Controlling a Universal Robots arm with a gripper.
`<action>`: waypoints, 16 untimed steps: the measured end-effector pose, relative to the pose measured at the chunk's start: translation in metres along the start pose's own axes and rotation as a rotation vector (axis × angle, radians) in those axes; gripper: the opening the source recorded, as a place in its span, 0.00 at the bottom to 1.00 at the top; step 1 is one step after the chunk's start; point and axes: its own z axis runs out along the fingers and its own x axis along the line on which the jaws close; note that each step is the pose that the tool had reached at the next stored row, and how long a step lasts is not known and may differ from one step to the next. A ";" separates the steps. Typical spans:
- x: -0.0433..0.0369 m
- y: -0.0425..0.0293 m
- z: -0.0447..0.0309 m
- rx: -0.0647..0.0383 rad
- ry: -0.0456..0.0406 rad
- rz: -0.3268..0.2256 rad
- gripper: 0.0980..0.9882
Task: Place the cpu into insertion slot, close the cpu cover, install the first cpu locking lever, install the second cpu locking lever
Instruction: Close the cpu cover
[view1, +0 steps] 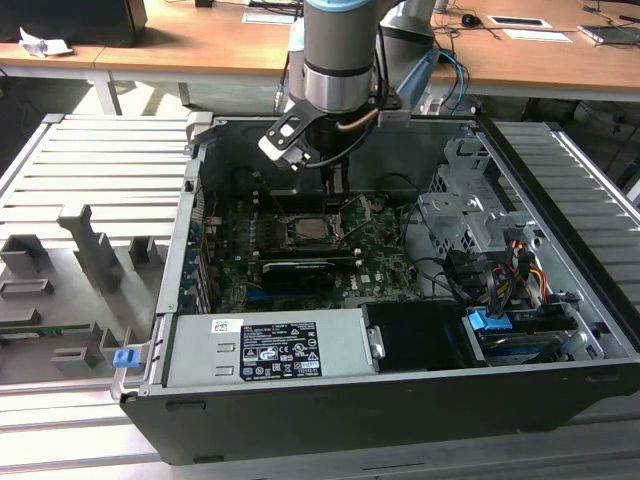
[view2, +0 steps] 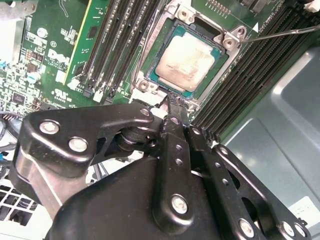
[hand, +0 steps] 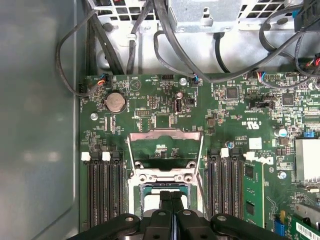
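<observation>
The cpu (view2: 187, 60), a dull silver square, lies flat in the insertion slot (view2: 150, 65) on the green board, and it appears too in the exterior view (view1: 308, 228). In the first wrist view the cpu cover (hand: 150, 134) stands swung open behind the insertion slot (hand: 165, 179), with board visible through its window. A thin locking lever (view2: 287, 32) sticks out free beside the socket. My gripper (view2: 172, 100) is shut with nothing between its fingers. Its tips hover at the socket's edge, beside the cpu, in both wrist views (hand: 171, 196), and it reaches down into the case (view1: 338, 188).
Black memory slots (hand: 105, 190) flank the socket on both sides. A long black card (view1: 298, 272), the power supply (view1: 265, 350), cable bundles (view1: 480, 270) and a drive cage (view1: 465, 210) crowd the open case. A grey moulded tray (view1: 80, 260) lies at the exterior view's left.
</observation>
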 end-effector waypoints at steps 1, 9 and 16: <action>0.0000 0.0005 -0.0001 0.000 0.0000 0.000 0.01; 0.0001 0.0015 -0.0011 0.000 -0.0001 0.000 0.01; 0.0024 0.0025 -0.0163 0.000 -0.0063 -0.001 0.01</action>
